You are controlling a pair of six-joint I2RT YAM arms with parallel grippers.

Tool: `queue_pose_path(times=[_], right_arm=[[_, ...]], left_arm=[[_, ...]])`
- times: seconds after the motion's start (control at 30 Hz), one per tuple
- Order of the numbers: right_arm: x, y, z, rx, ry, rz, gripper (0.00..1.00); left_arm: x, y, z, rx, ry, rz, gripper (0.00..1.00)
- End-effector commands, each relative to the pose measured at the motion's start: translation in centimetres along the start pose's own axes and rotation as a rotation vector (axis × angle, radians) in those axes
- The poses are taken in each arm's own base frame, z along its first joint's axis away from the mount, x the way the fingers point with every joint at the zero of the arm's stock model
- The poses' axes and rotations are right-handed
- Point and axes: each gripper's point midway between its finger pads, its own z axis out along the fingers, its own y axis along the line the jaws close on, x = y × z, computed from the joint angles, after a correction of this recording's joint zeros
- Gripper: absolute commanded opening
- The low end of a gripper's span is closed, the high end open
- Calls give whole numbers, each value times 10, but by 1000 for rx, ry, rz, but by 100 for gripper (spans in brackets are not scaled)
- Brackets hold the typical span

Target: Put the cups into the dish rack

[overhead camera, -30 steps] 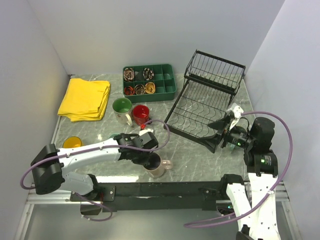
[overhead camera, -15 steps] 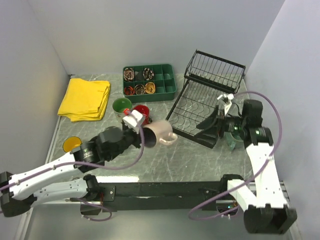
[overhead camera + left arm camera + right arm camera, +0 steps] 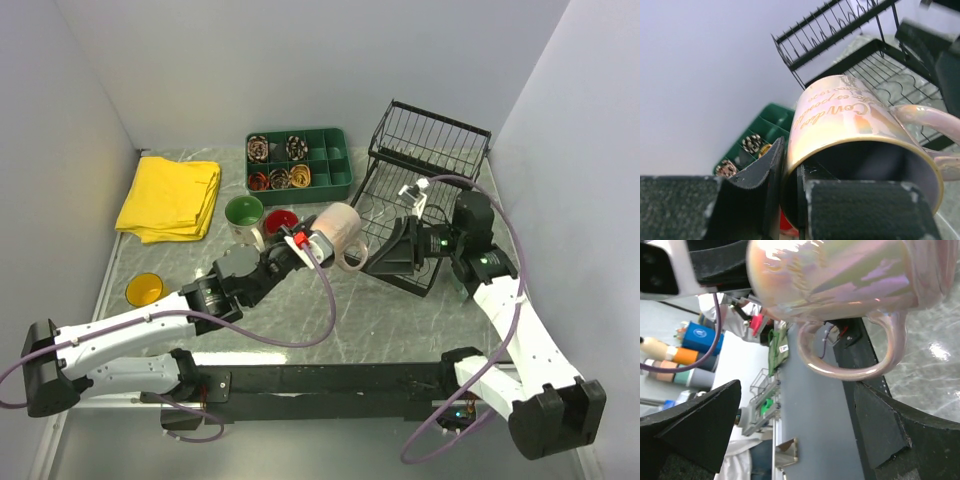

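- Pink mug [image 3: 840,120]: pearly sheen, gold script, dark inside.
- Cream mug [image 3: 243,214]: green inside.
- Red mug [image 3: 280,222]; yellow mug [image 3: 145,290].
- Rack [image 3: 400,190]: black wire.
- Tray [image 3: 330,165]: green.
- Cloth [image 3: 170,195]: yellow.
- Worktop [image 3: 380,310]: grey marble veining.
- Arms [image 3: 130,325]: white and black.

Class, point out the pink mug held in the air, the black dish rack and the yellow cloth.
pink mug [image 3: 338,230], top external view, on its outer wall.
dish rack [image 3: 430,140], top external view, on its raised back tier.
yellow cloth [image 3: 170,197], top external view, at its middle.
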Motion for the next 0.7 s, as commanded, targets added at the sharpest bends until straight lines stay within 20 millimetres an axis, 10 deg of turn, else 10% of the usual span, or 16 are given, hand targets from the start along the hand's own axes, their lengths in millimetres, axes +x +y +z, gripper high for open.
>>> queue_pose_path(times=[0.0,0.67], right_arm=[[-8,5,9,-14,18,14,100],[-36,80,30,-242,16,82,83]], left_arm=[[-121,62,-14,-143,-392,-140,1],[-159,81,-32,-178,-559,-200,1]])
